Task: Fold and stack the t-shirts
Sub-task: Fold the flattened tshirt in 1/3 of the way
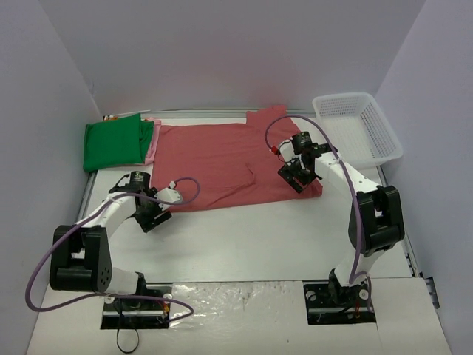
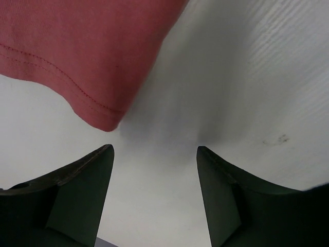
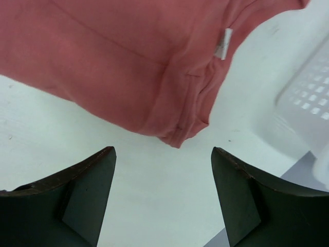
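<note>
- From above: shows the dusty-red t-shirt spread flat over the far middle of the table, not yet folded. Shows the green t-shirt folded at the far left, with a strip of the pink t-shirt just beside it, between green and red. Places the left gripper just off the red shirt's near left corner. Places the right gripper at its near right corner, not far from the white basket. Risks a skewed, wrinkled fold on catching one corner and missing the other.
- From the left wrist: finds the fingers spread wide with nothing between them. Puts the hemmed corner of the dusty-red t-shirt ahead and left of the gap, not centred in it. Would probably pinch bare table on closing here, or nip only the tip of the hem and lose it on lifting.
- From the right wrist: shows the jaws likewise apart and empty, facing a bunched, doubled corner of the dusty-red t-shirt with a white label further back. Could seize only the top layer, leaving the lower one to drag and crumple. Could also sweep lifted cloth against the white basket close on the right.
</note>
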You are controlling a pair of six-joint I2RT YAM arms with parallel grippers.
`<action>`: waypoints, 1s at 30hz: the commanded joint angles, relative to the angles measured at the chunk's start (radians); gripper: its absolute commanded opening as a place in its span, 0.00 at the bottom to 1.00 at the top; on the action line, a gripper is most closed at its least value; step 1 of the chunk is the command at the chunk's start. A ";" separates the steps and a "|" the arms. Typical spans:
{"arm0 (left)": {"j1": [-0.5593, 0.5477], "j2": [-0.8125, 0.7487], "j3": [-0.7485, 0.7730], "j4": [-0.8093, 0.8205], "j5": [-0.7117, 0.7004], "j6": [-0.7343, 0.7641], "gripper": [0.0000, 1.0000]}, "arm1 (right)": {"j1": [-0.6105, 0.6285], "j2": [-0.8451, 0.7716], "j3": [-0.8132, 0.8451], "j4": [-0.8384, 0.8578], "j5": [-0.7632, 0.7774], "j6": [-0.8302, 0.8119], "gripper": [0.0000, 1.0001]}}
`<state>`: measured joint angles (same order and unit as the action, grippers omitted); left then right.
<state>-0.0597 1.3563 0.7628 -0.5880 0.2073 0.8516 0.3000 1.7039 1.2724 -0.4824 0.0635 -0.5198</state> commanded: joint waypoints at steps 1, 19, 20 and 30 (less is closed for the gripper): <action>-0.002 0.032 0.001 0.129 -0.066 0.063 0.64 | -0.010 -0.078 -0.031 -0.007 -0.053 0.038 0.71; -0.002 0.176 0.024 0.156 -0.045 0.090 0.33 | -0.084 -0.035 -0.061 -0.025 -0.120 0.043 0.73; 0.000 0.187 0.032 0.113 -0.027 0.101 0.27 | -0.085 -0.030 -0.062 -0.030 -0.117 0.043 0.73; 0.034 0.179 0.122 -0.015 0.127 0.113 0.02 | -0.097 -0.024 -0.120 -0.036 -0.102 0.038 0.73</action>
<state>-0.0311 1.5269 0.8410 -0.4999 0.2569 0.9596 0.2169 1.6928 1.1622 -0.4820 -0.0422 -0.4896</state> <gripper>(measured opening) 0.032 0.732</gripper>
